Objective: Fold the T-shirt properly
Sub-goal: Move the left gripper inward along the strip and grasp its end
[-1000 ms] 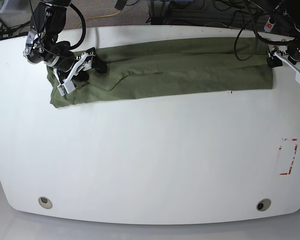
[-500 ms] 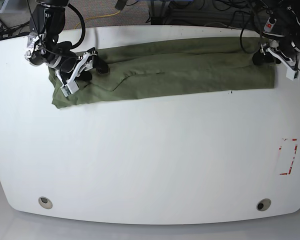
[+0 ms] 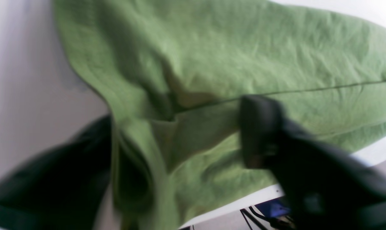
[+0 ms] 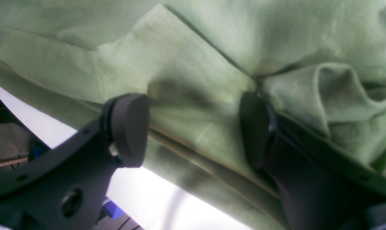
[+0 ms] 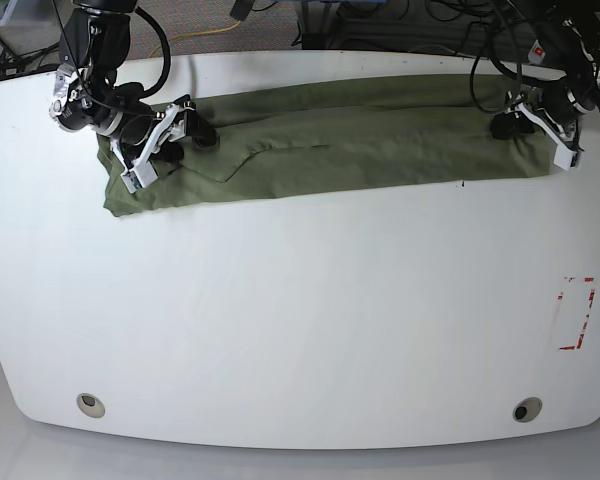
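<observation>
A white bench [image 5: 300, 330] lies mostly bare in front, with a red-marked rectangle [image 5: 577, 313] near one side edge. Along its far edge the olive-green T-shirt [image 5: 360, 150] lies folded into a long wrinkled strip. At one end the right gripper [image 5: 158, 148] sits over the cloth, jaws spread, its pads [image 4: 130, 127] hovering above the fabric without pinching it. At the other end the left gripper [image 5: 532, 122] straddles the shirt's edge; its wrist view is blurred, but its jaws are open and not grasping. Cables [image 5: 380, 25] crowd behind.
</observation>
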### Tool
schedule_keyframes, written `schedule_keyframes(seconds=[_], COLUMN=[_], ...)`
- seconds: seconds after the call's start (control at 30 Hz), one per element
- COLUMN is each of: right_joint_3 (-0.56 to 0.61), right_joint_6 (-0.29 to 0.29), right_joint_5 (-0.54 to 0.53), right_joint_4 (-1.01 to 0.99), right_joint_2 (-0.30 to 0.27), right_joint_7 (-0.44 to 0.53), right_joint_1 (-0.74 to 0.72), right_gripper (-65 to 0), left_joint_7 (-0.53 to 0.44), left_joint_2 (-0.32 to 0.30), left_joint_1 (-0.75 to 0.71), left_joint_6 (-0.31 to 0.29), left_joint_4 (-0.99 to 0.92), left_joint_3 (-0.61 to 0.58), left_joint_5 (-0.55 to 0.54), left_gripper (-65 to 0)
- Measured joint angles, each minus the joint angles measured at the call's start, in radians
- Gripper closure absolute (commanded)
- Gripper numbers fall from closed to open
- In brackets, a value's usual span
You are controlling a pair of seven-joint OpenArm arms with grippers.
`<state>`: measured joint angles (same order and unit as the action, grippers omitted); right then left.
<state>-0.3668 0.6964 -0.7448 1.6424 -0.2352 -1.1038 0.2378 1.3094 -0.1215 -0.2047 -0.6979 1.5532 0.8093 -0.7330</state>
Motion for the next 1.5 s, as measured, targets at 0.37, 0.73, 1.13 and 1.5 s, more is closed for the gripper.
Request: schedule_keyframes(seconds=[0.37,0.73,1.13,1.5], right_joint_3=[0.006,0.005,0.005,0.007], right_joint_6=[0.0,0.003,0.003,0.003], right_joint_5=[0.006,-0.019,-0.019,-0.012], right_joint_4=[-0.04,-0.093,-0.093,-0.094], right_joint_2=[0.0,-0.003,-0.006,0.001], right_joint_7=[0.016,0.039,0.038,0.035], right_joint_1=[0.004,-0.006,-0.01,-0.02], right_gripper=[-3.5,-3.5,-3.5,-3.5], left_joint_7=[0.047,0.045,0.048,0.048], left_joint_2=[0.039,0.092,0.127,0.076], left_joint_1=[-0.035,-0.046,-0.03,-0.028], left_joint_6=[0.004,0.001,0.001,0.047], left_joint_4=[0.327,0.439,0.438,0.439], left_joint_3=[-0.056,-0.409,-0.474,-0.253], left_joint_5=[0.05,0.04,0.023,0.019], left_gripper=[-10.7,-10.7,-34.3,-39.4])
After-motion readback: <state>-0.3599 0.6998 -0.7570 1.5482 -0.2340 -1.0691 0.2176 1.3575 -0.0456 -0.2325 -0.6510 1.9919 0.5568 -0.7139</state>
